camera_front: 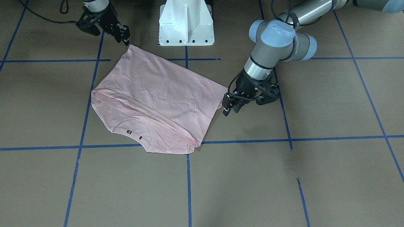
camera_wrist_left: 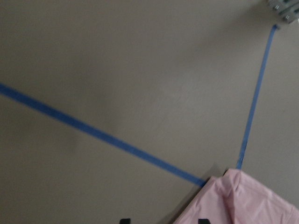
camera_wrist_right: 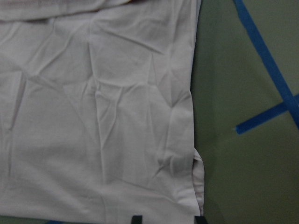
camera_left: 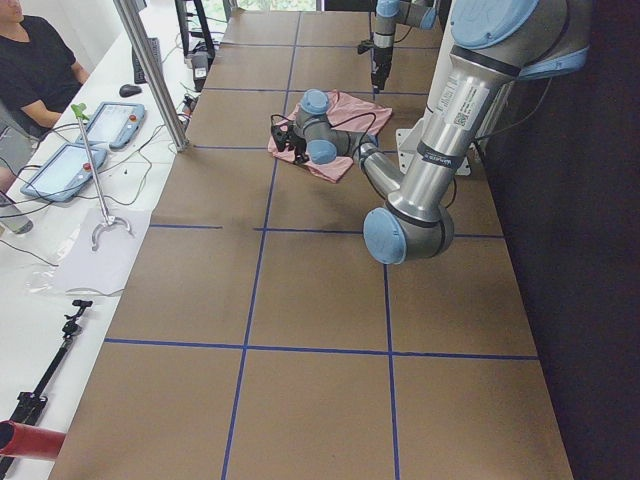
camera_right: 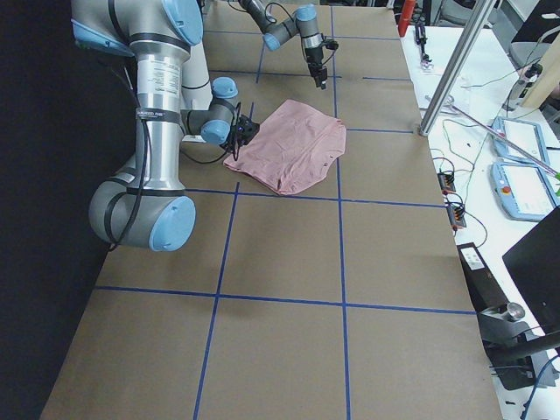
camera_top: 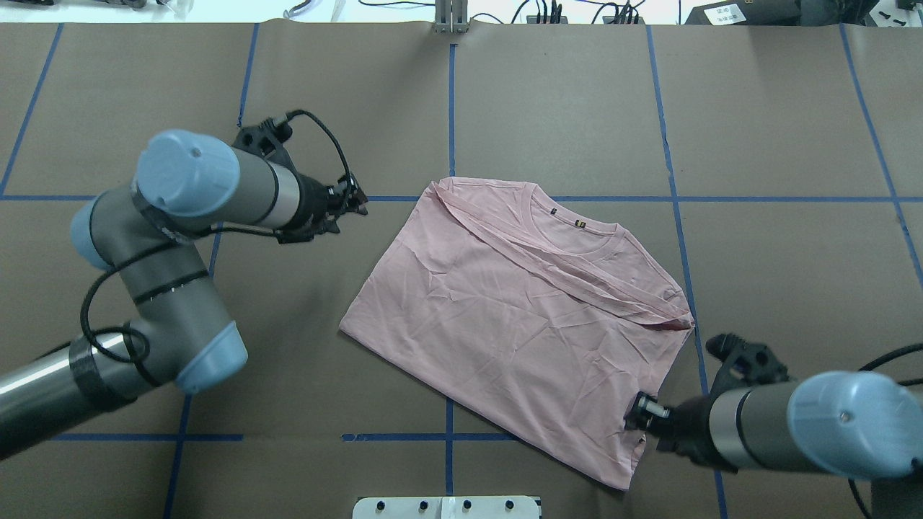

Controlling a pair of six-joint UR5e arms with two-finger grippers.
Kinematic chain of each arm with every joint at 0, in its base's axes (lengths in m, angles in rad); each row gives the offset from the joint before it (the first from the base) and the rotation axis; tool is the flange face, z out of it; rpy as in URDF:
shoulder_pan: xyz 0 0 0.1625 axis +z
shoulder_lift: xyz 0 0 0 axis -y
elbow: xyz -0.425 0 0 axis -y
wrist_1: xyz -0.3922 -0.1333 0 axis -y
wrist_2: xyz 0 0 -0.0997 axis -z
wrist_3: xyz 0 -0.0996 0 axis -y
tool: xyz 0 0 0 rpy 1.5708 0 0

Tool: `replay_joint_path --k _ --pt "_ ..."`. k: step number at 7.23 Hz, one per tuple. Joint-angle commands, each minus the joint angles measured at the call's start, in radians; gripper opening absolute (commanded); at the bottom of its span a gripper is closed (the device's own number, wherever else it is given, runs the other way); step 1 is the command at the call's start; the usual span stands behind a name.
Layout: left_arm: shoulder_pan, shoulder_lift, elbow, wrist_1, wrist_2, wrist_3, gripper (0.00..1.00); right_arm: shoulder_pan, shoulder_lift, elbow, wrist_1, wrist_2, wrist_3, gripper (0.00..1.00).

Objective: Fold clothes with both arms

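The pale pink T-shirt [camera_front: 157, 94] [camera_top: 519, 310] lies folded on the brown table. Its plain back faces up, the ribbed neckline [camera_top: 577, 231] and label show, and the print is hidden. My left gripper [camera_front: 231, 108] [camera_top: 358, 204] is open and empty. It hovers beside the shirt, off the cloth. In the left wrist view the shirt's corner [camera_wrist_left: 243, 200] lies just right of the fingertips [camera_wrist_left: 203, 220]. My right gripper [camera_front: 125, 37] [camera_top: 634, 418] is open at the shirt's hem edge near its near corner. In the right wrist view the cloth [camera_wrist_right: 93, 116] fills most of the frame.
The white pedestal base [camera_front: 186, 25] [camera_top: 447, 508] stands just behind the shirt. Blue tape lines [camera_top: 451, 108] grid the brown table. An operator [camera_left: 30, 60] sits by a side bench with tablets [camera_left: 110, 120] and a metal pole [camera_left: 150, 70].
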Motion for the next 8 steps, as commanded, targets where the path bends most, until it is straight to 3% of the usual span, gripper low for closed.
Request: replay_joint_path --k 1,8 --pt "0.126 0.017 -0.069 0.191 0.081 -0.033 0.67 0.179 0.036 0.0 -0.004 0.015 -0.007 1.0" --pt "0.205 0.021 -0.052 0.236 0.096 -0.089 0.66 0.207 0.053 -0.033 -0.004 0.016 -0.007 1.0"
